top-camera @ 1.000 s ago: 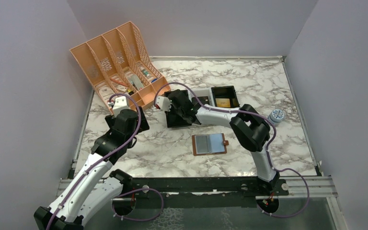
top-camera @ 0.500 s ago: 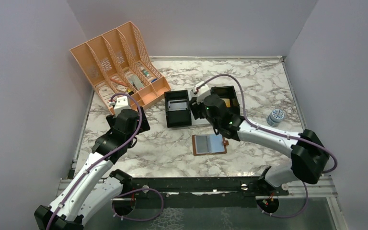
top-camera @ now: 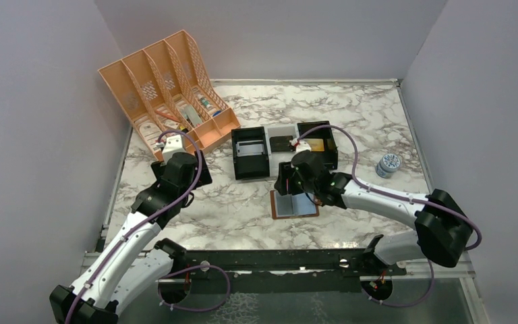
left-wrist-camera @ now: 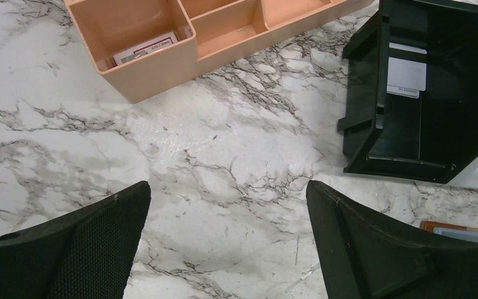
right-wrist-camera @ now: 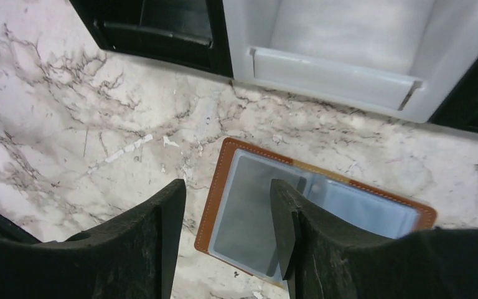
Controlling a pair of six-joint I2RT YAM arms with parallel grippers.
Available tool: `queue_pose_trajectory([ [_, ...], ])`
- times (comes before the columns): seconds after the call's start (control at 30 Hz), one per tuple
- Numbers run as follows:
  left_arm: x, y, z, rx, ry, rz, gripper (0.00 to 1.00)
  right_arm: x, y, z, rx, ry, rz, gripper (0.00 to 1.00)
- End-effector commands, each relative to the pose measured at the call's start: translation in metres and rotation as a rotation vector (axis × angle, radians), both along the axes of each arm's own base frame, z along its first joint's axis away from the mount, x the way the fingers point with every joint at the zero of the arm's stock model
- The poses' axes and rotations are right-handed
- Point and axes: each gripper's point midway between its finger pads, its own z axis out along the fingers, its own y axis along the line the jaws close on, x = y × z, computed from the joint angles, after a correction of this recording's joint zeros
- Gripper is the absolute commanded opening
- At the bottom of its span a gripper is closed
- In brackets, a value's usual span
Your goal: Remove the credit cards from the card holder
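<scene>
- Wallet [top-camera: 295,203] lies spread open and flat on the marble table [top-camera: 371,115], front centre, snap tab on its right edge.
- Wrist view: the wallet [right-wrist-camera: 361,208] has a grey left half and a blue-grey right half. Can't tell if cards are in the pockets.
- Right gripper [right-wrist-camera: 227,187] hangs over the wallet's left half, fingers apart, nothing held. Contact with the wallet is unclear.
- From the top view, the right gripper [top-camera: 290,185] is just in front of the trays.
- Left gripper [left-wrist-camera: 227,187] is spread wide and empty over bare marble, well apart from the wallet.
- One pale card [left-wrist-camera: 406,73] lies flat inside the left black tray [top-camera: 249,152].
- White tray [top-camera: 282,138] sits between that tray and the right black tray [top-camera: 317,138].
- Orange organizer [top-camera: 165,88] is at back left, tin [top-camera: 389,164] at right.
</scene>
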Motion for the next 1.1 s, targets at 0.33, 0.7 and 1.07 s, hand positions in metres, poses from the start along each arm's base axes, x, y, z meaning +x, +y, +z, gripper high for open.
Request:
queue_pose_trajectory([
  [0.33, 0.003, -0.001, 0.004, -0.008, -0.014, -0.002, 0.99, -0.013, 0.010, -0.025, -0.060, 0.136, 0.010, 0.44],
  [0.7, 0.002, -0.002, 0.003, -0.008, -0.010, -0.006, 0.99, -0.018, -0.007, -0.056, -0.238, 0.172, -0.075, 0.46],
  [1.07, 0.003, -0.004, -0.001, -0.001, 0.011, -0.014, 0.99, -0.025, -0.015, -0.079, -0.300, 0.212, -0.080, 0.53],
])
